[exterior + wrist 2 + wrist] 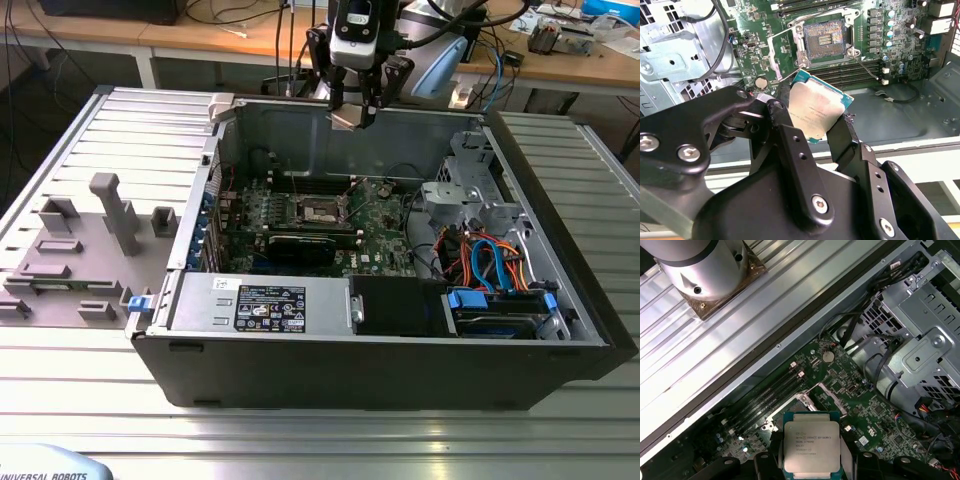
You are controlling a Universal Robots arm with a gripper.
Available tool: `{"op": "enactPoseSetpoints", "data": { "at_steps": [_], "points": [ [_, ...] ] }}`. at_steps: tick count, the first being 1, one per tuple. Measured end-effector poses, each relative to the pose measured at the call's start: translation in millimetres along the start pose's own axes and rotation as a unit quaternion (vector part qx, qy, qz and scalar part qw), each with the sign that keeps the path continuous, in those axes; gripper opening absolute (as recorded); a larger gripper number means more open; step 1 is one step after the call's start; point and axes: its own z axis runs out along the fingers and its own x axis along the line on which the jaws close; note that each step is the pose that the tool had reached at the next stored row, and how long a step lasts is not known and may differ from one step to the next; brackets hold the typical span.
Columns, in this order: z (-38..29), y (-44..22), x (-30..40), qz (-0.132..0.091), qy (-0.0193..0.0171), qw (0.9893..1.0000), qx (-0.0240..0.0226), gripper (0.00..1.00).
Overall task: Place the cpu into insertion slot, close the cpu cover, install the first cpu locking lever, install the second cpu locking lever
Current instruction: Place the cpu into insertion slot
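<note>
- The gripper (352,108) hangs over the far rim of the open computer case (560,260). Its two black fingers (842,140) are clamped on opposite edges of the cpu (817,107).
- The chip is held by its edges with the metal top facing the wrist cameras. This probably keeps the underside untouched.
- In the second wrist view it sits slightly askew to the socket.
- The insertion slot (824,42) lies bare on the green motherboard (385,240), well below the chip.
- The cpu cover (782,52) appears swung open beside it, leaving the socket clear from above.
- Straight down looks roomy. The case's far wall is near, and the drive cage (470,190) crowds the exterior view's right.
</note>
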Motion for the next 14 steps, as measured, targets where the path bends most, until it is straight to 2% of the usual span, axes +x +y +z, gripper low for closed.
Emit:
{"op": "enactPoseSetpoints", "data": {
  "at_steps": [4,8,13,14],
  "points": [
    [0.0,0.0,0.0,0.001,-0.0001,1.0000,-0.0001,0.54],
    [0.0,0.0,0.0,0.010,-0.0009,0.9999,-0.0002,0.54],
    [0.2,-0.1,0.0,0.037,-0.0033,0.9993,-0.0007,0.54],
    [0.3,-0.1,0.0,0.050,-0.0045,0.9987,-0.0010,0.54]
  ]
}}
